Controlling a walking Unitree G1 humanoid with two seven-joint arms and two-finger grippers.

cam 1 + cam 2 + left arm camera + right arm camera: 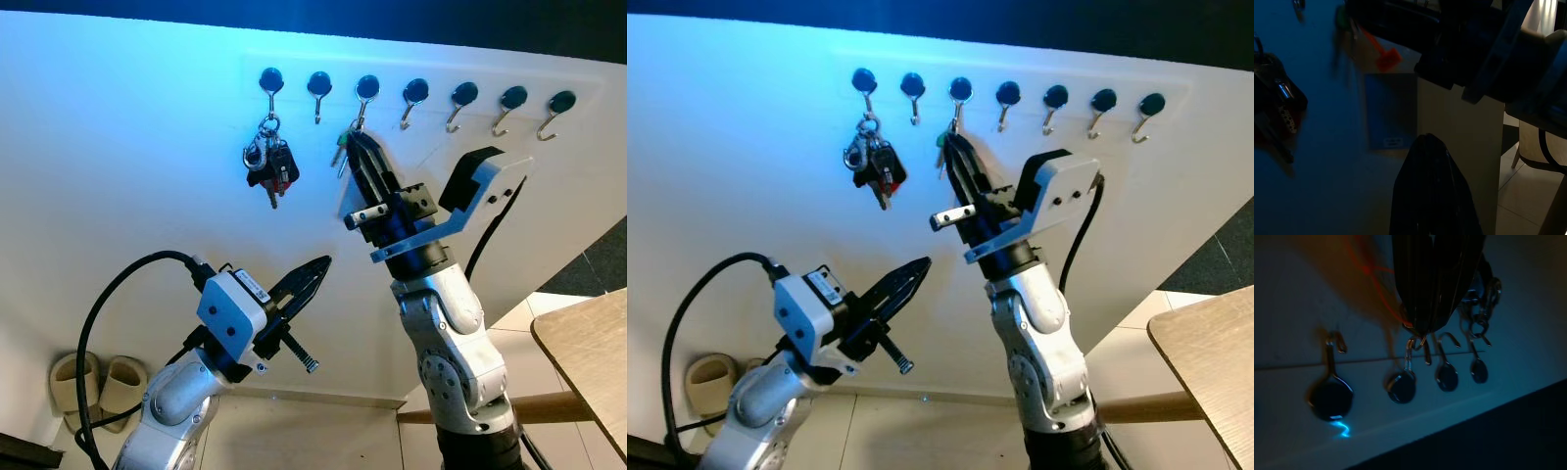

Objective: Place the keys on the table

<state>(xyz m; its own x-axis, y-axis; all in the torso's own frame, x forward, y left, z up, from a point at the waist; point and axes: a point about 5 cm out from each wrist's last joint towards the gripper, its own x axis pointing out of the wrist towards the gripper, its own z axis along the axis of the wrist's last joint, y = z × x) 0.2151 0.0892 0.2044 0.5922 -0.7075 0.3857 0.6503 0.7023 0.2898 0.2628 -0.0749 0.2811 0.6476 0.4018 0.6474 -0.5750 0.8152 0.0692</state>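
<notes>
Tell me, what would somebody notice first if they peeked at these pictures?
Probably the right gripper, stretched up the white wall so its black fingers reach the third hook from the left in a row of seven, where a small set of keys hangs. Next, the bigger bunch of keys dangling from the first hook. Lower down, the left gripper hangs in the air with nothing in it.

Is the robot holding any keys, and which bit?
It looks like the right pincer pinches the small keys near their top, at the third hook. Left pincer holds nothing.
</notes>
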